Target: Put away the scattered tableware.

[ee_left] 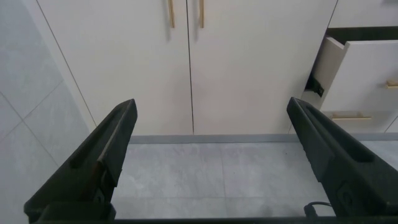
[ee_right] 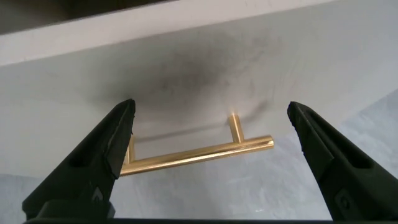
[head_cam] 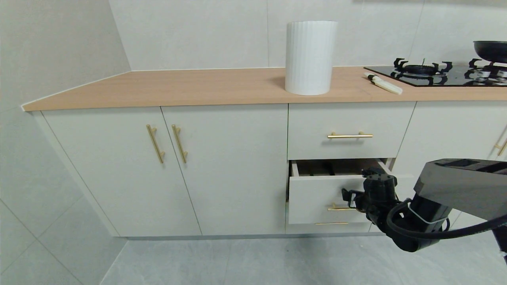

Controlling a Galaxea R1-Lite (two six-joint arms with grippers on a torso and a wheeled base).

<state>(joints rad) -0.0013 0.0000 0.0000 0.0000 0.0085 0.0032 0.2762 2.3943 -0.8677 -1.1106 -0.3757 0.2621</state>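
The knife (head_cam: 383, 83) lies on the counter (head_cam: 198, 85) just left of the stove (head_cam: 435, 75), its length running far-left to near-right, high above the nearer right gripper (ee_right: 211, 112), which gapes empty before the part-open drawer (head_cam: 317, 194).

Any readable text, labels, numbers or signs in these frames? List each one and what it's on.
None: no word, number, label or sign can be read here.
The white ribbed canister, the cabinet doors, the open drawer's front, the hob and the pale utensil on the countertop all show plain, unmarked surfaces.
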